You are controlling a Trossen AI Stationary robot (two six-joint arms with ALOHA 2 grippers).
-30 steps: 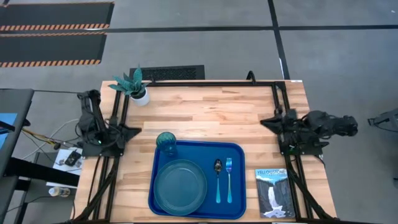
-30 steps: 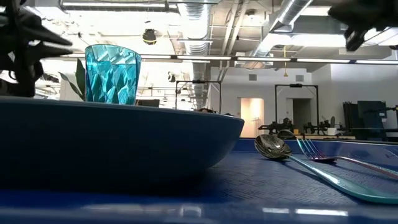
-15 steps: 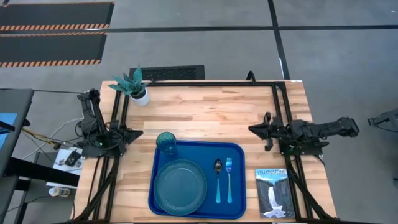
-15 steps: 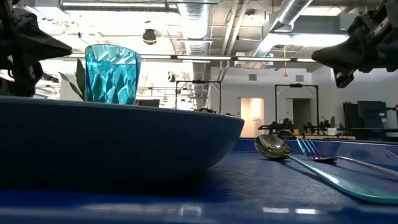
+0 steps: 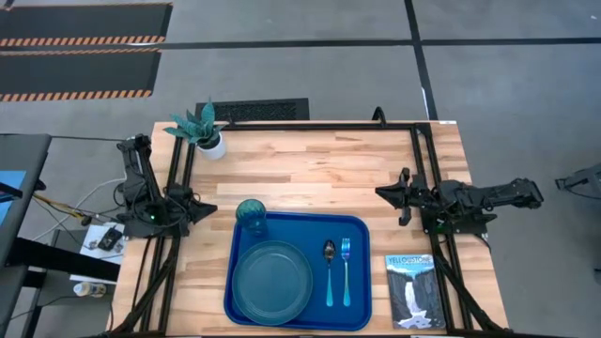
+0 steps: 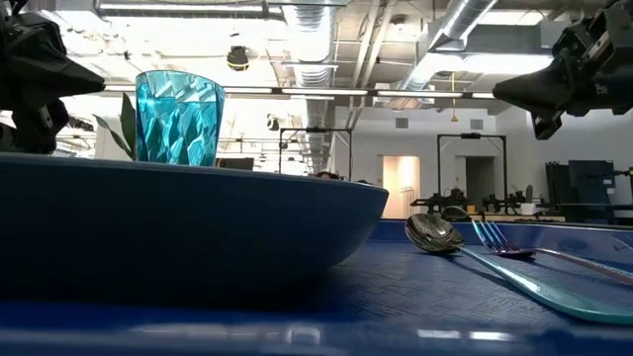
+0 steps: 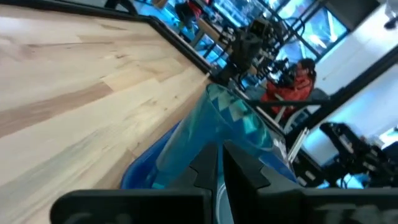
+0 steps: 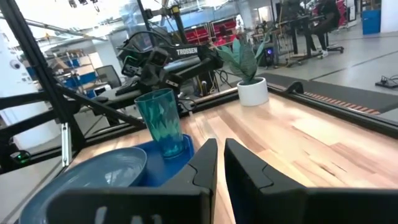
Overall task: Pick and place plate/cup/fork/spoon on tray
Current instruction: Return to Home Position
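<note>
The blue tray [image 5: 362, 235] lies at the table's near middle. On it rest the teal plate [image 5: 272, 282], the spoon [image 5: 330, 272] with its dark bowl and the light-blue fork [image 5: 346, 270], side by side. The teal cup [image 5: 251, 216] stands upright on the tray's far left corner. My left gripper [image 5: 210, 208] is shut and empty, left of the cup, which shows just ahead of its fingers [image 7: 230, 124]. My right gripper [image 5: 380, 194] is slightly open and empty, above the table to the right of the tray's far right corner.
A white pot with a teal plant [image 5: 208, 133] stands at the far left corner. A Yellowstone book [image 5: 413, 289] lies right of the tray at the near edge. Black frame rails [image 5: 310, 126] run along the far edge and both sides. Bare wood lies beyond the tray.
My right arm has stretched out from a folded pose, and its gripper has gone toward the table's left edge and come lower. My left gripper has shifted slightly toward the cup. The things on the tray have stayed where they were.
</note>
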